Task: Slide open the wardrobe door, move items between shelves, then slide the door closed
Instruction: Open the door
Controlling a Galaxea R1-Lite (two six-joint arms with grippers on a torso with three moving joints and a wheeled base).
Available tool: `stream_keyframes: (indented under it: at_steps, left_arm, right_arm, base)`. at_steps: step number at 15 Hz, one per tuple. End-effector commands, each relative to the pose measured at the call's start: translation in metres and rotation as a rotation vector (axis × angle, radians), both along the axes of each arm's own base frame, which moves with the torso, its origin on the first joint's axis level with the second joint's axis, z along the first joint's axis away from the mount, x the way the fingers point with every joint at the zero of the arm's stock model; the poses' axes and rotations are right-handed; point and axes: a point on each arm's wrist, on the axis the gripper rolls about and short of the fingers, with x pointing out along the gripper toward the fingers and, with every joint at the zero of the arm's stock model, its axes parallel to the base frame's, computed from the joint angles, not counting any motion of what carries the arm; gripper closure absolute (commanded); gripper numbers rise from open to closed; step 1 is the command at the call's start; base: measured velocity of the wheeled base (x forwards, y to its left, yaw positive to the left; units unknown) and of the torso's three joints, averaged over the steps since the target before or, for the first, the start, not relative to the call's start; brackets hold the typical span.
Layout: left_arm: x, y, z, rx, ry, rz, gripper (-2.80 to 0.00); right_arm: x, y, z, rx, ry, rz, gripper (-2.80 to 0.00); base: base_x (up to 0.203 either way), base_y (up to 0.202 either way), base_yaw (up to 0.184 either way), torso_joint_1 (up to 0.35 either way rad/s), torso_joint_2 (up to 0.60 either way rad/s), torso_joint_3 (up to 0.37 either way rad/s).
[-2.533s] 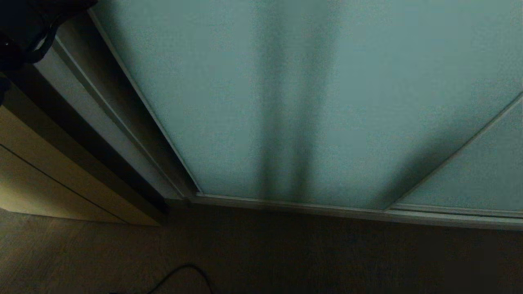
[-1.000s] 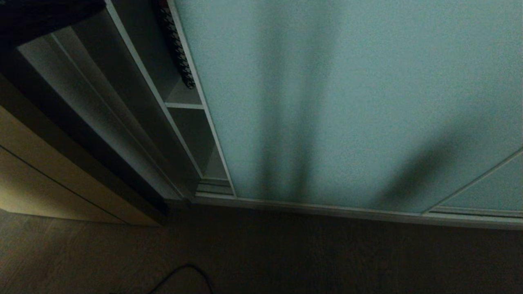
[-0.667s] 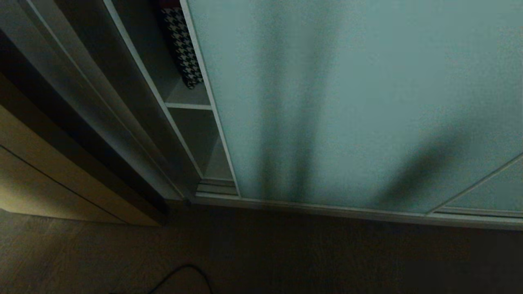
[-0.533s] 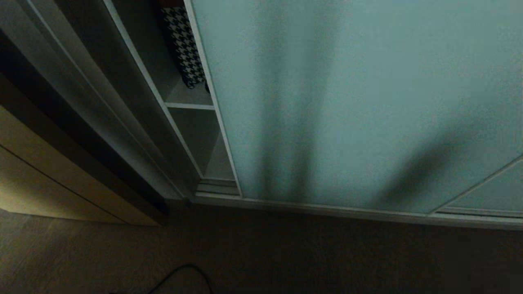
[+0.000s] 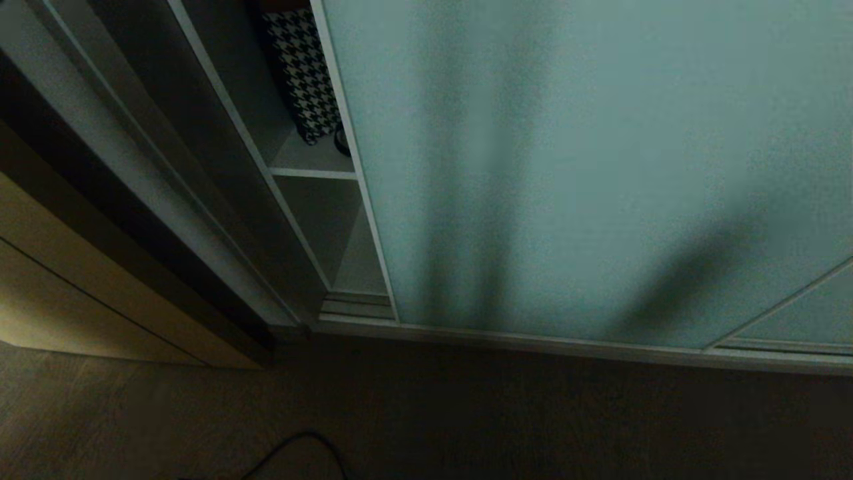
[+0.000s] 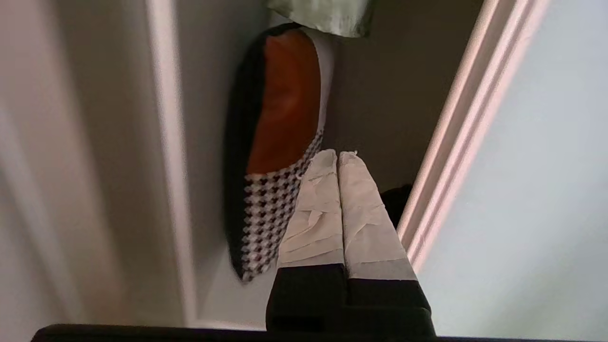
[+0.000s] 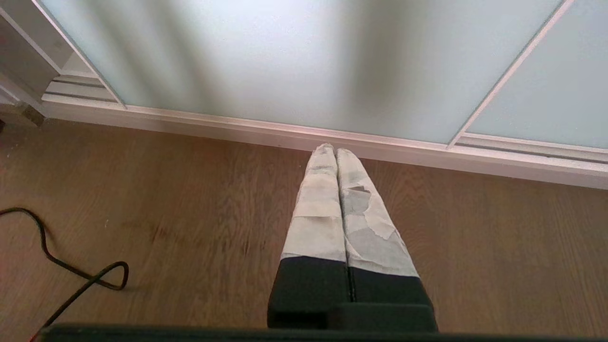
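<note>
beside the door's edge, door partly open

left pincer (image 6: 337, 154) clenched and empty by the sliding wardrobe door (image 5: 566, 167) frame; houndstooth bag (image 5: 303, 73) leans against the shelf's (image 5: 313, 163) left side wall, likely soft and light, best pinched at its top; right pincer (image 7: 335, 151) clenched over the floor (image 7: 190, 213)

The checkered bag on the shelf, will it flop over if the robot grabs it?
Probably. The bag leans on its edge against the wall, so it may tip. Its curved, fabric-looking sides suggest it sags rather than stays stiff. The smooth orange panel might be slippery.
</note>
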Motion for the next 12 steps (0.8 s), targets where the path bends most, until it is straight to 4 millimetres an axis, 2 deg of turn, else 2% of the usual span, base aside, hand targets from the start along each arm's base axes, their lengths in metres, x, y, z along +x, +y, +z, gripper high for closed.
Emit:
stream_keyframes:
  at_steps: [1,3,6,12]
  left_arm:
    - [0.045,-0.021,-0.015,0.024,0.048,0.005,0.00]
    - [0.064,-0.030,-0.018,0.029,0.051,0.002,0.00]
    - [0.078,-0.037,-0.021,0.035,0.055,-0.004,0.00]
    - [0.083,-0.052,-0.025,0.068,0.039,-0.084,0.00]
  right_arm:
    - [0.000,0.000,0.000,0.000,-0.001,0.000,0.00]
    - [0.000,0.000,0.000,0.000,-0.001,0.000,0.00]
    - [0.000,0.000,0.000,0.000,-0.001,0.000,0.00]
    - [0.000,0.000,0.000,0.000,-0.001,0.000,0.00]
  base:
    - [0.000,0.000,0.000,0.000,0.00,0.000]
    - [0.000,0.000,0.000,0.000,0.00,0.000]
    - [0.000,0.000,0.000,0.000,0.00,0.000]
    - [0.000,0.000,0.000,0.000,0.00,0.000]
